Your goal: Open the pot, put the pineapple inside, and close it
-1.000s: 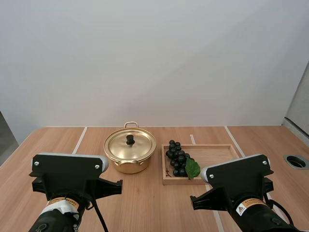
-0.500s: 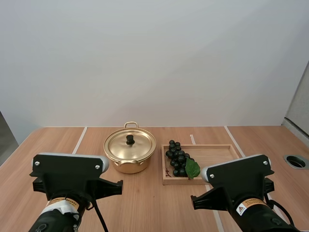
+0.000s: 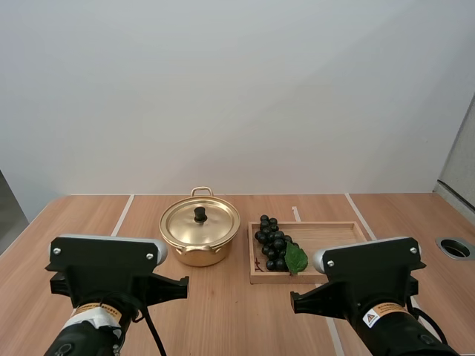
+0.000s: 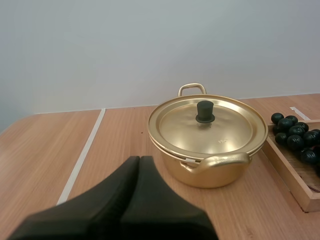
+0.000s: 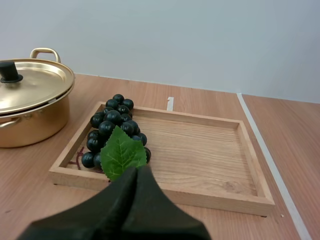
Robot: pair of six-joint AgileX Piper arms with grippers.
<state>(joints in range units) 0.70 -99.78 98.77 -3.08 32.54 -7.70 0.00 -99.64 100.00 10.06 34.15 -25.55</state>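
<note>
High view places the round gold-coloured metal pot [image 3: 200, 237] at the table's centre, with its matching gold lid [image 3: 200, 220] seated flat on the rim and the black knob [image 3: 200, 214] upright in the middle. No pineapple is visible; the only fruit present is a bunch of dark, near-black grapes with one green leaf [image 3: 276, 244]. The bunch lies in the shallow rectangular wooden tray [image 3: 334, 236], at the tray's 9 o'clock end, and the tray sits at the pot's 3 o'clock, just beside it.

Task status: the pot stands closed and the grapes lie outside it, in the tray. A closed lid fits either a pot awaiting opening or one shut again, but with the fruit in the tray the loading portion is judged outstanding. The pot's contents cannot be seen.

Left gripper [image 4: 136, 165]: the two black fingers lie pressed together as one dark wedge, gripping nothing, at the pot's 8 o'clock and apart from it. Right gripper [image 5: 137, 175]: likewise closed and empty, near the tray's 6 o'clock edge, close to the leaf.

View differences: the high view gives the overall layout of pot, tray and light wooden table [image 3: 223, 311]. Left wrist view adds the pot's near side handle [image 4: 217, 161] and the lid's fit on the rim. Right wrist view adds the tray's bare floor at the grapes' 3 o'clock.
</note>
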